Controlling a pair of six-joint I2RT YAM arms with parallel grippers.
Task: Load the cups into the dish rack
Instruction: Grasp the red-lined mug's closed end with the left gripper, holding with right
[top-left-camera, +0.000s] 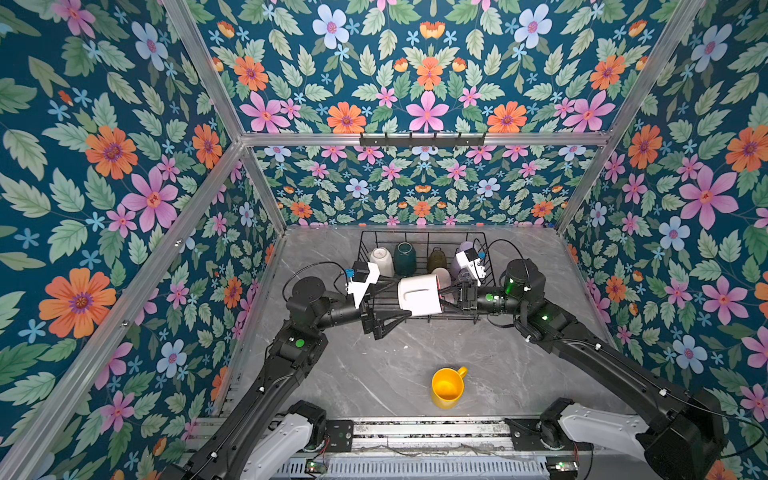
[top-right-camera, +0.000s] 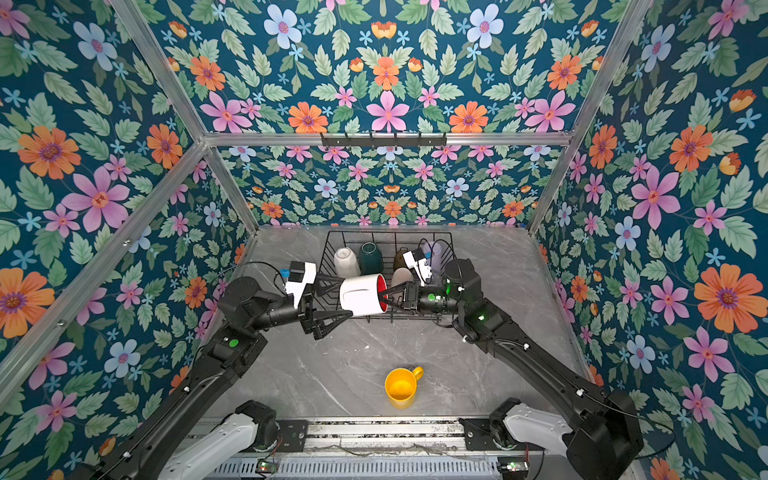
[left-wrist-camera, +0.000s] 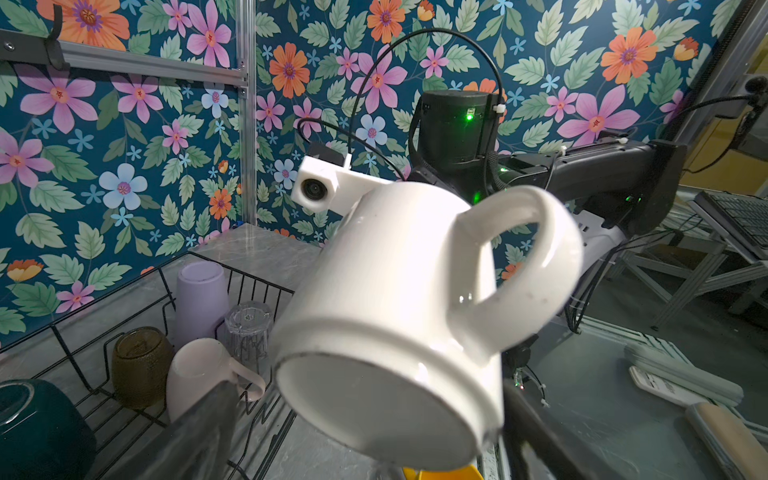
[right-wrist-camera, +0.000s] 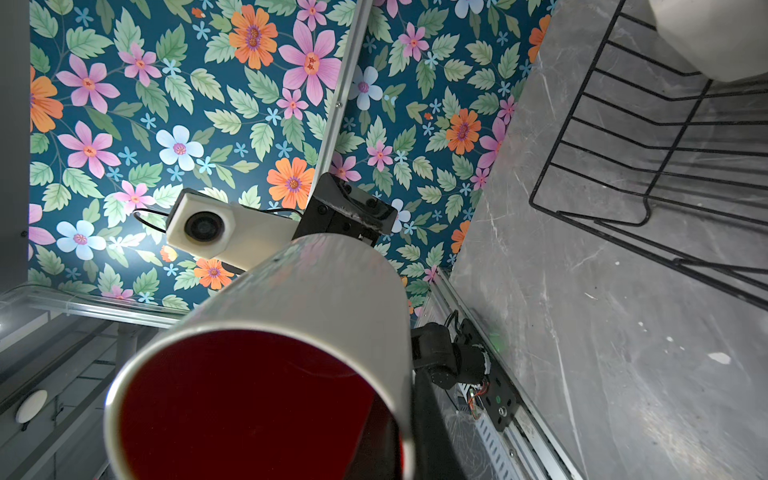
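While your right gripper (top-left-camera: 445, 296) pinches only the rim of the red-lined mug (top-left-camera: 419, 296), sideways above the near edge of the rack (top-left-camera: 424, 233), and the left gripper (top-left-camera: 400, 298) stands spread apart around its base, it could swing or slip onto the pink mug (top-left-camera: 441, 276) just beyond.

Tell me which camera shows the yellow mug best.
The top views: both show the yellow mug whole, upright on the table, nothing covering it. The left wrist view catches only a yellow sliver, likely that mug, beyond the white mug. The right wrist view does not show it.
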